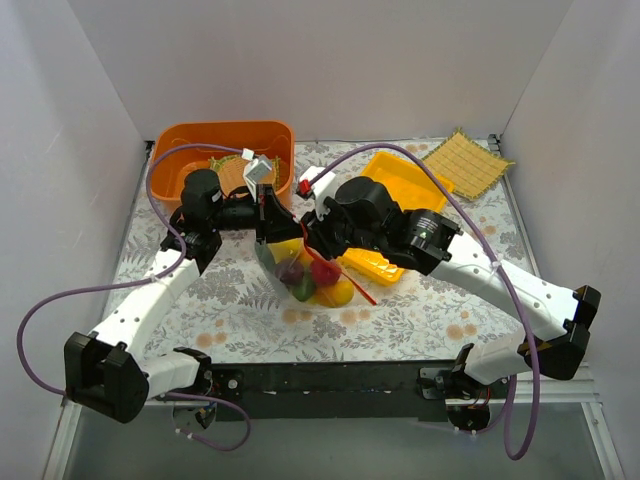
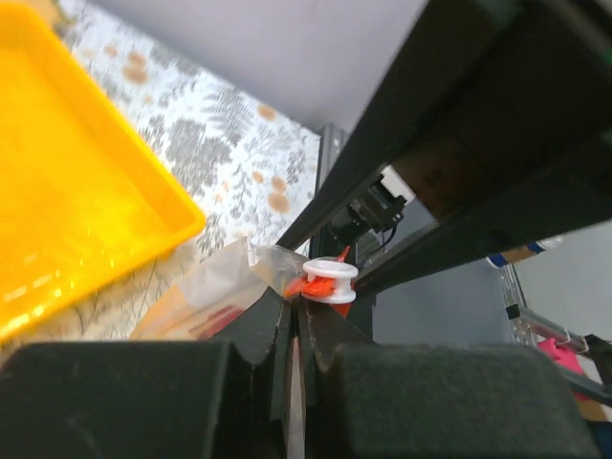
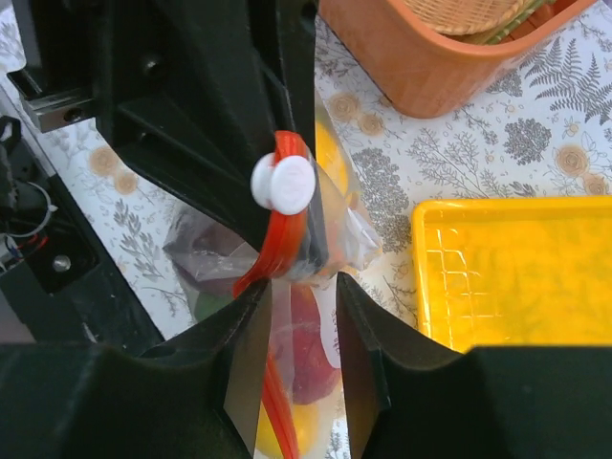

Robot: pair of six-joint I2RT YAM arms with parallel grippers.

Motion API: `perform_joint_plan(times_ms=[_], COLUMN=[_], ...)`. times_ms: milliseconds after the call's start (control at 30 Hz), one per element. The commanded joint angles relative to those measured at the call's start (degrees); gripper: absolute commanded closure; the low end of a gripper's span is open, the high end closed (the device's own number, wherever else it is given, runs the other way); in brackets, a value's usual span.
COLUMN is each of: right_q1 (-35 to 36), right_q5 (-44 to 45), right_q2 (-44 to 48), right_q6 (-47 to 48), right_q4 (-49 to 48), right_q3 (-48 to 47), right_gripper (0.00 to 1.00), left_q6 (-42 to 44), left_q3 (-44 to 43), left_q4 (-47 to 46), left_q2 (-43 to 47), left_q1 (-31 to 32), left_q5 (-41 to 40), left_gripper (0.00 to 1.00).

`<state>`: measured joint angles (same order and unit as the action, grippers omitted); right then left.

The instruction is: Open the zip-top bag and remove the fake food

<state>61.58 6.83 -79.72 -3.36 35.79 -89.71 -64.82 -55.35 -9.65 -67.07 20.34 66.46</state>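
1. Nearest the arm bases, the flowered table [image 1: 430, 310] is bare on the near side of the zip-top bag [image 1: 300, 278]. There is one bag, hanging upright at mid-table between the two grippers.
2. All the fake food [image 1: 322, 272] sits inside the bag. I count about five pieces: two yellow, one red, one green and one dark purple. They overlap, so there may be more. None lies outside the bag, so the removal has not begun.
3. One orange-red zip strip [image 3: 285, 229] runs along the bag's mouth, with one white slider [image 3: 282, 184] at its top end. From above, a loose red length trails away to the bag's right. I cannot tell how far the mouth is parted, but I judge the opening step to be in hand.
4. At the bag's top, the left gripper [image 2: 295, 316] has its jaws pressed together on the plastic right by the slider.
5. The right gripper [image 3: 304, 316] is also at the top of the bag. Its jaws are spread, with the bag's plastic in the gap, and they show no clamp on it.
6. Beyond the bag and to its right lies one yellow tray [image 1: 405, 180].
7. Beyond the bag and to its left stands one orange bin [image 1: 225, 133], holding something woven.
8. Farthest from the bag, past the tray, lies one straw mat [image 1: 467, 160].
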Motion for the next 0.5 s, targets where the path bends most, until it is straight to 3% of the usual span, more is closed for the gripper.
perform_joint_plan(times_ms=[0,167,467], right_q1=[0.4,0.4,0.4], right_q5=[1.1,0.1,0.7], right_q2=[1.3,4.2,0.7], right_q6=[2.6,3.2,3.2], right_q4=[-9.5,-11.6,-12.3], right_q3=[1.7,4.5,3.6], right_gripper=[0.58,0.54,0.54], left_q6=[10.1,13.6,13.1], left_q3=[-1.9,-4.2,-3.8], left_q4=[19.9,28.4,29.5], left_q2=[0.8,-0.1,-0.1], left_q1=[0.8,1.4,2.9], left_q5=[-7.7,-14.2,-19.1], left_gripper=[1.0,1.0,1.0])
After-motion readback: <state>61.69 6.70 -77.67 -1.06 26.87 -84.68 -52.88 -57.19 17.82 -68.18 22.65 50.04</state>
